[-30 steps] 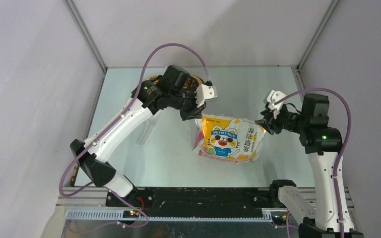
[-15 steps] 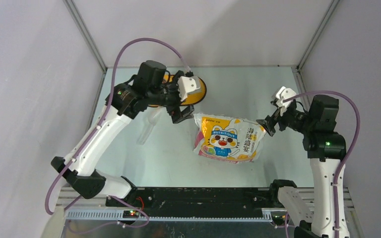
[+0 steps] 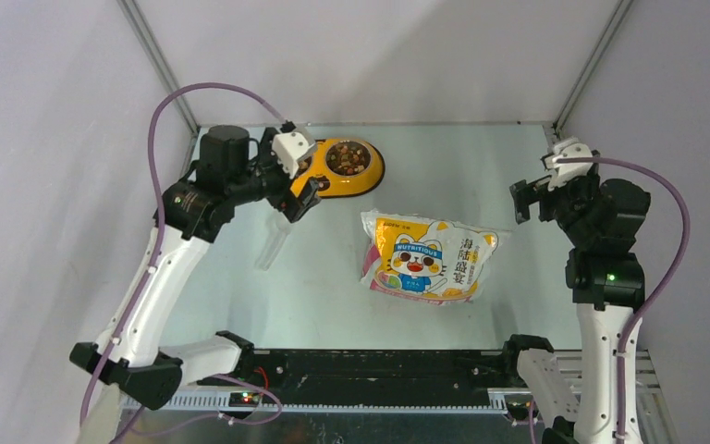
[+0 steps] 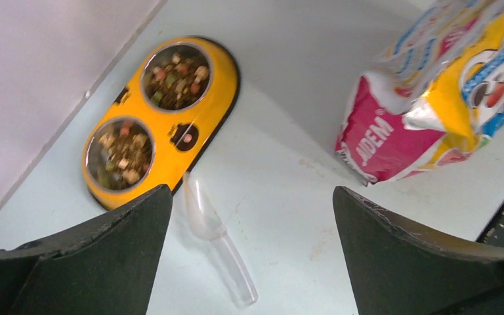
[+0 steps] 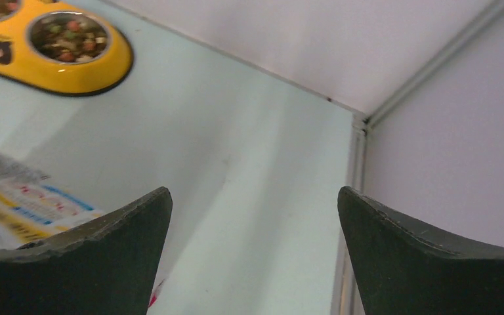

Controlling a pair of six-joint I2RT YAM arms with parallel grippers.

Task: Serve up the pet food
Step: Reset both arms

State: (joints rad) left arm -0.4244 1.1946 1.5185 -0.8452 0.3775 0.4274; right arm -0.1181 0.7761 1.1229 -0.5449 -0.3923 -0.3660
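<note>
Pet food [image 3: 345, 158] fills both steel bowls [image 4: 174, 75] of the yellow oval feeder [image 3: 374, 172] at the back of the table. The glossy cat-printed bag [image 3: 428, 257] stands upright at mid table, apart from both grippers. My left gripper [image 3: 298, 197] hangs open above the translucent scoop [image 3: 273, 242], just left of the feeder, with nothing between its fingers. In the left wrist view the gripper [image 4: 251, 190] frames the scoop [image 4: 213, 236], with the bag [image 4: 446, 92] at upper right. My right gripper [image 3: 532, 194] is open and empty, raised to the right of the bag.
Grey enclosure walls close in on the left, back and right. A metal rail [image 5: 354, 164] runs along the table's right edge, well below my right gripper [image 5: 254, 190]. The feeder [image 5: 115, 65] sits far left in the right wrist view.
Both grippers have opened and drawn away from the bag, the left one back and leftward past the feeder, the right one rightward and up. The bag stands where it was.
</note>
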